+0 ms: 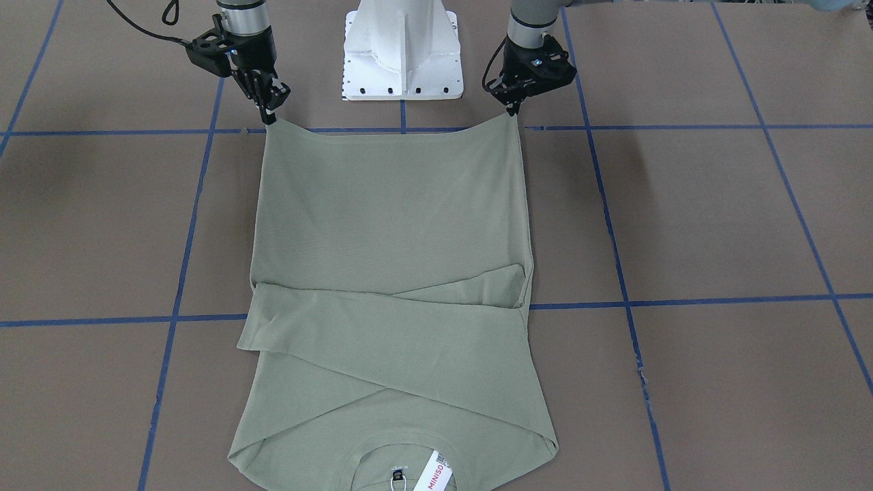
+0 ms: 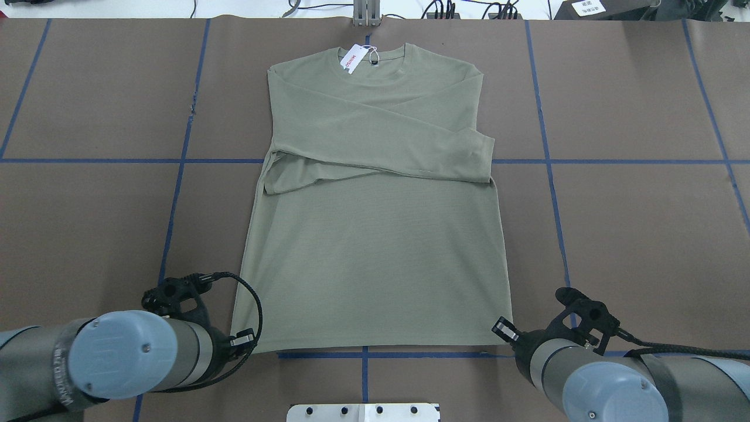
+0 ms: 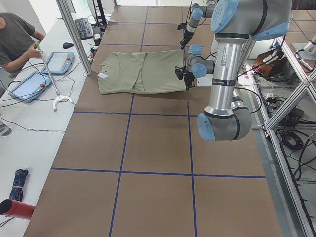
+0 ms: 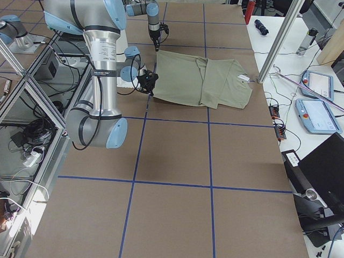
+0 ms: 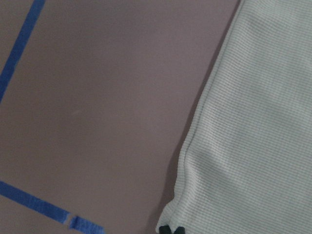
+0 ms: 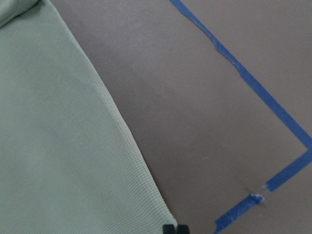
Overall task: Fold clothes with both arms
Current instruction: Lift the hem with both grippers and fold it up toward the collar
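Observation:
The sage-green shirt (image 1: 392, 225) lies flat on the brown table, both sleeves folded across its chest (image 2: 381, 146). Its white hang tag (image 2: 353, 58) sits at the collar, on the side far from the robot. My left gripper (image 1: 513, 109) is shut on one hem corner; in the left wrist view the closed tips (image 5: 170, 229) pinch the ribbed fabric (image 5: 253, 122). My right gripper (image 1: 268, 114) is shut on the other hem corner, as the right wrist view (image 6: 175, 228) shows. Both corners are pulled up into small peaks and the hem sags between them.
The white pedestal base (image 1: 402, 54) stands just behind the hem between the arms. Blue tape lines (image 1: 682, 300) grid the table. An operator (image 3: 15, 39) with tablets and a grabber stick sits beyond the table's far edge.

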Controlling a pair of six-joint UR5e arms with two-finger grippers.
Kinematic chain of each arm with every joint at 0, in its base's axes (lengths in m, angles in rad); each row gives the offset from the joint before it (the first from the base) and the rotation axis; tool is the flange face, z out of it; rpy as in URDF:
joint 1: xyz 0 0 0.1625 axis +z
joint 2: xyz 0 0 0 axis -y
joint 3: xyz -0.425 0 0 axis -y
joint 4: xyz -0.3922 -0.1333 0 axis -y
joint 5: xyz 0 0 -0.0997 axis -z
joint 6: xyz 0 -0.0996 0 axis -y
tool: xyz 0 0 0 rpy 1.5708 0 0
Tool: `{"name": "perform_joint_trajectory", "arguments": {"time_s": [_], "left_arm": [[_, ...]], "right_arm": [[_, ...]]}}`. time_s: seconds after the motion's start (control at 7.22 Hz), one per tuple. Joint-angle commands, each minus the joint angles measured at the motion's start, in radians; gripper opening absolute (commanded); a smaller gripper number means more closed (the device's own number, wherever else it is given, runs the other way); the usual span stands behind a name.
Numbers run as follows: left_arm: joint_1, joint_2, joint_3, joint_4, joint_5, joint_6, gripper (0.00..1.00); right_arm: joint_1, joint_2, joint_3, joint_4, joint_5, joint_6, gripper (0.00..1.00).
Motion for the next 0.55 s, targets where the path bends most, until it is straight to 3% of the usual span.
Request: {"name": "perform_joint_trajectory", "arguments": {"time_s": [0.0, 0.42], "left_arm": [[0.068, 0.024, -0.134, 0.029, -0.033, -0.091, 0.00], [0.089, 0.016, -0.196, 0.029, -0.033, -0.151, 0.00]], "right_arm": [[-0.087, -0.001, 0.136, -0.130, 0.000, 0.001, 0.00], [-0.077, 0.007, 0.209, -0.186, 0.002, 0.002, 0.00]]}}
